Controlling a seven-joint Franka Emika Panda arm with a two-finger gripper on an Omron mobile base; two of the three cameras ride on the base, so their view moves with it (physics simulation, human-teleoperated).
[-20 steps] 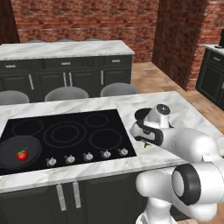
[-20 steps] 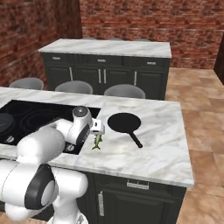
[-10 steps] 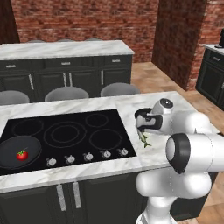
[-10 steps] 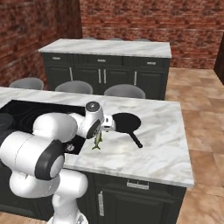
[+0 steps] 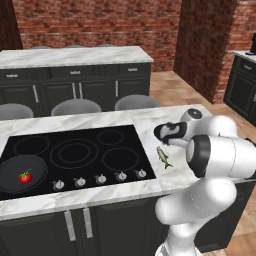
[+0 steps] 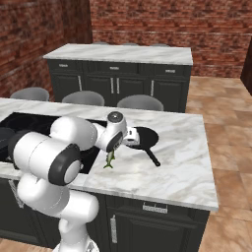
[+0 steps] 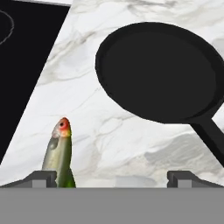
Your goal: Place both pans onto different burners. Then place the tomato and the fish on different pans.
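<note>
One black pan (image 5: 20, 174) sits on the front-left burner (image 5: 31, 145) of the cooktop (image 5: 75, 155), with the red tomato (image 5: 25, 176) inside it. The other pan (image 6: 142, 138) (image 7: 159, 72) rests on the marble counter to the right of the cooktop, its handle (image 7: 212, 135) pointing toward the counter's front edge. The greenish fish (image 5: 164, 157) (image 6: 109, 160) (image 7: 59, 155) lies on the counter between cooktop and pan. My gripper (image 5: 161, 134) (image 6: 132, 139) (image 7: 112, 177) hovers low over the counter, facing the pan. It is open and holds nothing, and the fish lies beside one fingertip (image 7: 41, 177).
Silver knobs (image 5: 100, 178) line the cooktop's front edge. Bare marble counter (image 6: 172, 167) extends right of the pan. Grey stools (image 5: 75, 106) stand behind the island, and a second dark-cabinet counter (image 5: 75, 57) runs along the brick wall.
The arm has swung so that the hand moved along the counter a little toward the pan. The jaws stayed wide open. Pan, fish and tomato have not moved.
</note>
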